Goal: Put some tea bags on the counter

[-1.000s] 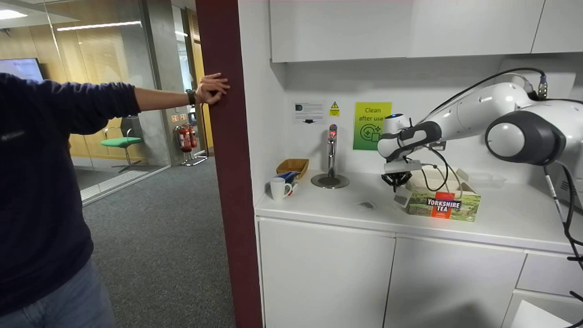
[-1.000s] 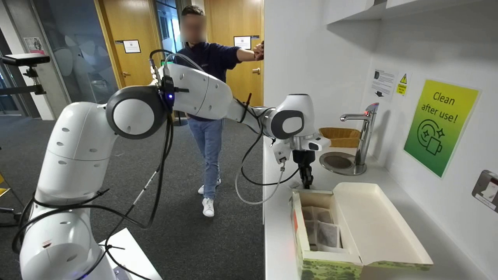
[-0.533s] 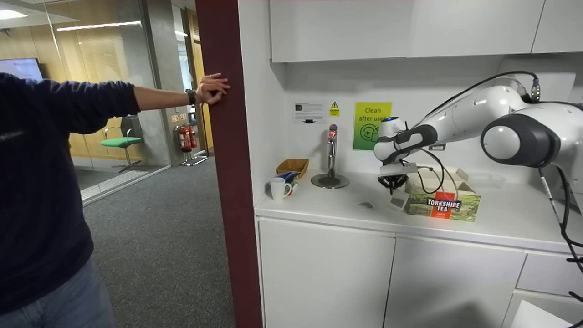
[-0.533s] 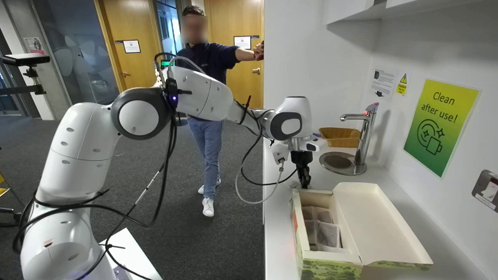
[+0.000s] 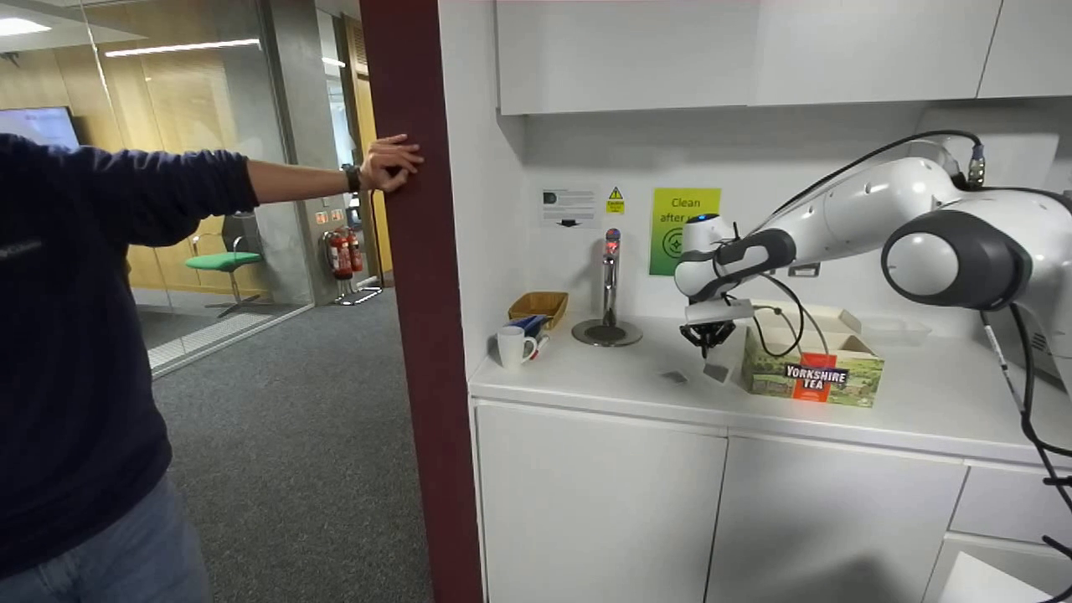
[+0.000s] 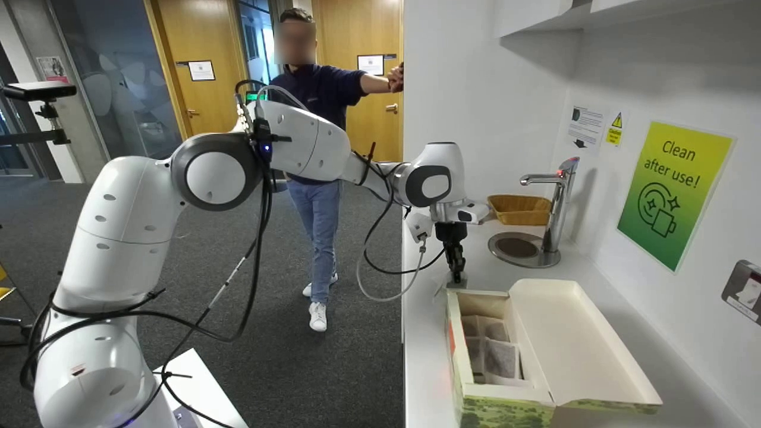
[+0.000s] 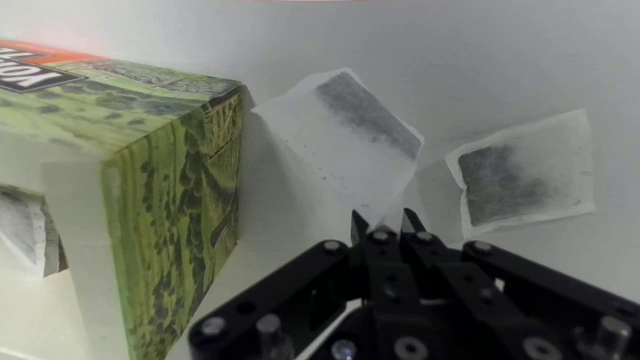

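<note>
Below the hand (image 7: 384, 221), corner between its tips, one tea bag (image 7: 346, 140).

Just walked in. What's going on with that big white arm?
A robot arm holds a tea bag by one corner in its gripper, beside an open Yorkshire Tea box. The job is putting some on the counter, where a second tea bag already lies. I can't tell whether the held one touches it. More tea bags sit in the box, and a person stands nearby.
</note>
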Motion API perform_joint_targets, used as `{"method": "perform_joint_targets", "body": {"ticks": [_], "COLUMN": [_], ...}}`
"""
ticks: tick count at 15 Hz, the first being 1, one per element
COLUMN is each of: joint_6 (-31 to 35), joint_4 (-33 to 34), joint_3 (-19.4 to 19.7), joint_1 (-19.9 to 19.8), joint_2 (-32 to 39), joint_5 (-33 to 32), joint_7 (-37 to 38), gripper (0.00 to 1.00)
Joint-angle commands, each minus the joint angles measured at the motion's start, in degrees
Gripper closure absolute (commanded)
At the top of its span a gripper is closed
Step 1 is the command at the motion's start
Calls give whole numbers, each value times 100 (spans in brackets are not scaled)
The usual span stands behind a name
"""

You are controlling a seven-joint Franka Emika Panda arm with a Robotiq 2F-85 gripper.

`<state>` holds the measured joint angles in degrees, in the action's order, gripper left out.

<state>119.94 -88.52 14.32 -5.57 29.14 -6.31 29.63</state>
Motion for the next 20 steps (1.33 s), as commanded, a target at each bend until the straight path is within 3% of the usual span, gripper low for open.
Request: {"method": "perform_joint_targets", "body": {"ticks": [1,10,17,20], "joint_6": [-186,-61,47,-536], "joint_4": [229,-284,-1139,-1533], "joint_3": [6,71,12,-26], "joint_1": [37,-128,-160,-224], "joint_2": [58,-599,-1945,-2476], "joint_5": [9,111,80,142], "joint_7": [221,126,-107,-286], "gripper": [69,4,0,0]}}
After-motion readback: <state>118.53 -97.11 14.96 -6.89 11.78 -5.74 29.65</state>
